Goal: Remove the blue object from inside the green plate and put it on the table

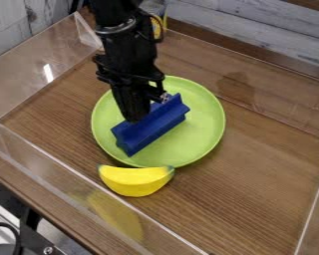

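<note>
The blue object (159,126) lies slantwise in the middle of the green plate (206,127), its stepped top facing up. My gripper (139,113) comes straight down from the black arm onto the block's left half. Its fingers are shut, with the block not held between them. The block's underside is still on the plate. The plate rests on the brown wood-grain table (255,189).
A yellow banana-shaped toy (136,179) lies on the table just in front of the plate's near rim. Clear acrylic walls (36,60) run along the left, front and right sides. Bare wood shows to the right of the plate and at the left.
</note>
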{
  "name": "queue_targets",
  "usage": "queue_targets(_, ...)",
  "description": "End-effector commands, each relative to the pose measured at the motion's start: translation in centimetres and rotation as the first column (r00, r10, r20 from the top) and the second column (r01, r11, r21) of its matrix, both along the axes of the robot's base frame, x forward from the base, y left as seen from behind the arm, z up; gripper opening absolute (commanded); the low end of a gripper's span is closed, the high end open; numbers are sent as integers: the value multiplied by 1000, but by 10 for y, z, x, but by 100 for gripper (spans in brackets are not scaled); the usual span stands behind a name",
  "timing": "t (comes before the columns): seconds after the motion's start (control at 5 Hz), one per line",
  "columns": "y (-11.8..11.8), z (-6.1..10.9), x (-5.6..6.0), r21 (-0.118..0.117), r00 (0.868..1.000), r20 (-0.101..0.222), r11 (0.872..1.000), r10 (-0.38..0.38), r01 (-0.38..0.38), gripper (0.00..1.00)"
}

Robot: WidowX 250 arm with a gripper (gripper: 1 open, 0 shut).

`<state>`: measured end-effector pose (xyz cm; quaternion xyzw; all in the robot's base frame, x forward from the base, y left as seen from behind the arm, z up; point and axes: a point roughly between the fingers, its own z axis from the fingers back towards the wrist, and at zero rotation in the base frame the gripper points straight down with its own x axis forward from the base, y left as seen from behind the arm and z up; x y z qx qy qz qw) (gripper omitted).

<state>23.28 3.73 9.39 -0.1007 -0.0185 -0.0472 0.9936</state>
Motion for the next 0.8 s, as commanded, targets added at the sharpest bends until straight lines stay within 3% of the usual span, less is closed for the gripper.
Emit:
queue_targets(0.0, 7, 16, 6, 15, 999, 52, 1000, 6, -7, 0)
queue_targets(0.4, 10, 21, 6, 8, 999, 50, 1000, 7, -8, 0)
queue_targets(0.6, 10, 20, 7, 4, 999, 49, 1000, 7, -7, 100)
